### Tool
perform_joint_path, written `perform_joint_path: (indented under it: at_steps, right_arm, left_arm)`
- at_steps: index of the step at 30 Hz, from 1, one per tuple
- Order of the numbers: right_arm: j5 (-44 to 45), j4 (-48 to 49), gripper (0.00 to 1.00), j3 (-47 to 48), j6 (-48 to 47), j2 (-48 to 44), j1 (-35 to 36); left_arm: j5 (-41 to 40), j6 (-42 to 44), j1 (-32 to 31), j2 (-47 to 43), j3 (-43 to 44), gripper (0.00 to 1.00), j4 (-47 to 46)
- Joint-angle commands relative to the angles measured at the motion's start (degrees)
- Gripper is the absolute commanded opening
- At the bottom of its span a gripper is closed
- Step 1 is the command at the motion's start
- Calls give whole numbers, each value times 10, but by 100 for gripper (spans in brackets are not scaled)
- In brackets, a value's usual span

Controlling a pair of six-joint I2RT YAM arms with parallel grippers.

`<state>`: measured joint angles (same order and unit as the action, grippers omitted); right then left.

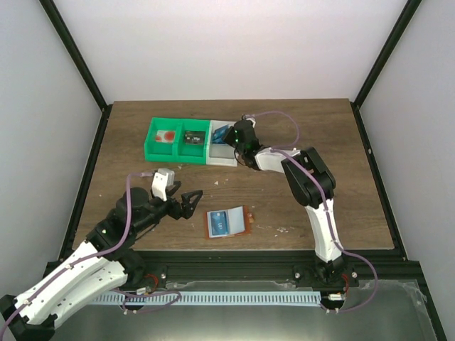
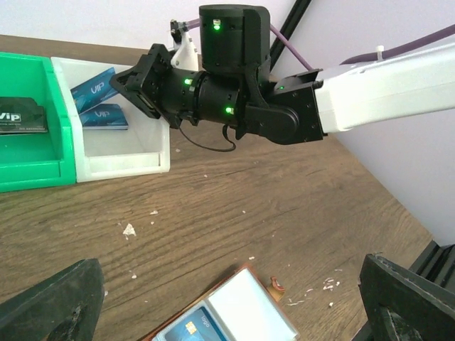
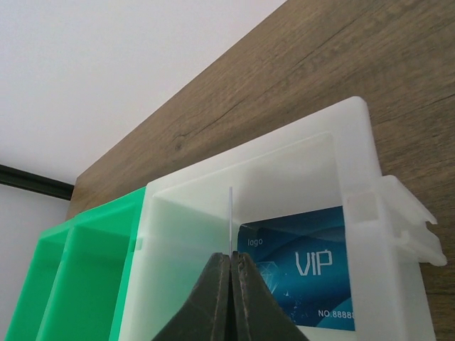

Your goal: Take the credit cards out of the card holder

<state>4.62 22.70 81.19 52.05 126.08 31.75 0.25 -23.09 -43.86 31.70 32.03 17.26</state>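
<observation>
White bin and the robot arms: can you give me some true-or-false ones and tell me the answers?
1. A blue VIP card lies in the white bin. True.
2. The right gripper is wide open. False: it is pinched shut on a thin card, seen edge-on.
3. The card holder lies open on the table. True.
4. The left gripper is holding the card holder. False: it is open, beside the card holder, and holds nothing.

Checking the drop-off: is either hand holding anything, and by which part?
The right hand pinches a thin card, seen edge-on, by its near edge over the white bin. The left hand holds nothing.
</observation>
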Motion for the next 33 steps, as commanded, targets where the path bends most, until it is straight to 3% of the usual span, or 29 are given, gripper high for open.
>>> perform_joint_path:
  at_steps: [1, 14, 33]
  right_arm:
    - [6, -58, 0, 43, 21, 23, -5]
    - [-1, -115, 12, 86, 28, 49, -6]
    - [-90, -138, 48, 45, -23, -67, -31]
  left_arm:
    - [4, 9, 0, -10, -3, 100, -8]
    - [3, 8, 0, -22, -5, 100, -9]
    - [-13, 3, 1, -7, -5, 100, -6]
